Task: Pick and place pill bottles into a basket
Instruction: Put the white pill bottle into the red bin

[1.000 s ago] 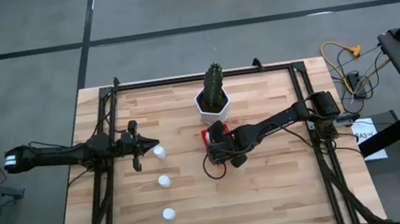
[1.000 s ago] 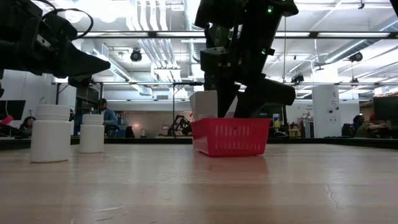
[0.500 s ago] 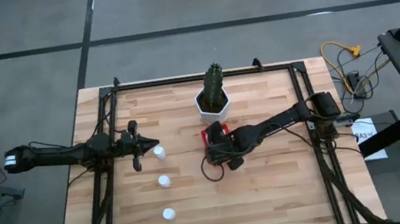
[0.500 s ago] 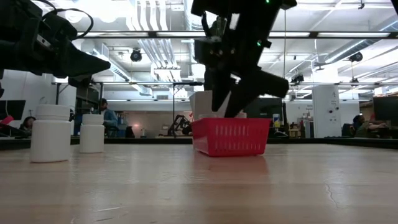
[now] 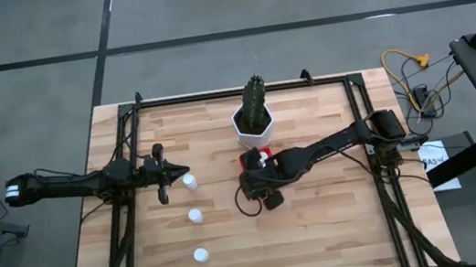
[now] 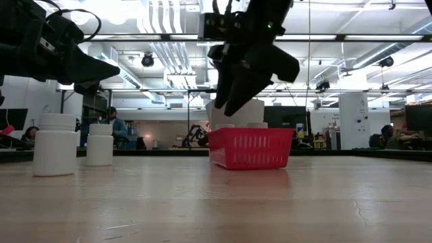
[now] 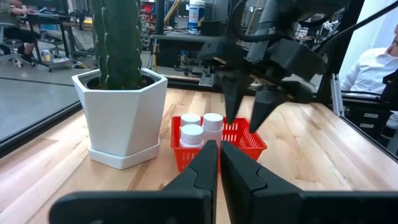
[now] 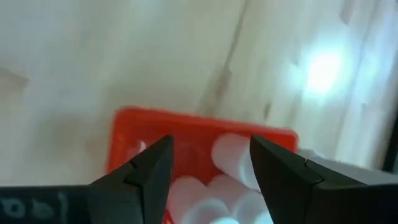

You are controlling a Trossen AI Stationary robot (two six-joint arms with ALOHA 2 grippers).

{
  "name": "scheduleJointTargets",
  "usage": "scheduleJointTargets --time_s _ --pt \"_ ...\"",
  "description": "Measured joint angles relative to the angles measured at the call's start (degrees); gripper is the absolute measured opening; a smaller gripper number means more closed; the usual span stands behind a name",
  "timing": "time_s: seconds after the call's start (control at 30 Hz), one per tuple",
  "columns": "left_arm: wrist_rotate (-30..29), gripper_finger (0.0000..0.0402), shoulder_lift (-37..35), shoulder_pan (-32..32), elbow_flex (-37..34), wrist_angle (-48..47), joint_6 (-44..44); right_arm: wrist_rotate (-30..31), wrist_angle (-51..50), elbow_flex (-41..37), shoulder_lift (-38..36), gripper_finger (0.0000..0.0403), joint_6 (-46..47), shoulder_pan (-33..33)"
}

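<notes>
Red against the wood, your basket [image 5: 254, 161] sits mid-table just in front of the white pot [image 5: 253, 124] with its cactus [image 5: 255, 97]. The left wrist view shows three bottles [image 7: 201, 129] standing inside it, caps above the rim.

Your right gripper [image 5: 252, 187] has changed most. A second ago it hung low over the basket, its fingers reaching down to the rim in the low view. Half a second ago it was already higher. Now it sits clear above the basket in the low view [image 6: 233, 94] and, seen from above, has slid off toward the table's near side, so more of the basket and a white cap show. Its fingers are spread apart and hold nothing; the right wrist view looks between them [image 8: 210, 163] down at the basket and the bottles in it.

Your left gripper [image 5: 172, 169] has not moved across the three moments. It hovers on the table's left, tip just beside the nearest loose bottle [image 5: 189, 181], with its jaws pressed together and nothing between them, as the left wrist view shows [image 7: 219, 163].

Three bottles are on the wood in the same places as before: that one, a second [image 5: 194, 216] nearer the front, and a third [image 5: 200, 256] nearer still, in a loose line well apart from the basket.
</notes>
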Motion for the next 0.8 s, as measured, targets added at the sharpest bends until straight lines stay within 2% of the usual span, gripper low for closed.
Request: scheduleJointTargets --time_s 0.3,0.8 --pt "0.0 0.0001 0.0 0.0 0.0 0.0 0.0 -2.2 4.3 -3.7 -4.8 0.0201 3.9 0.2" --pt "0.0 0.0001 0.0 0.0 0.0 0.1 0.0 -9.5 38.0 -30.8 -26.6 0.0201 4.4 1.2"
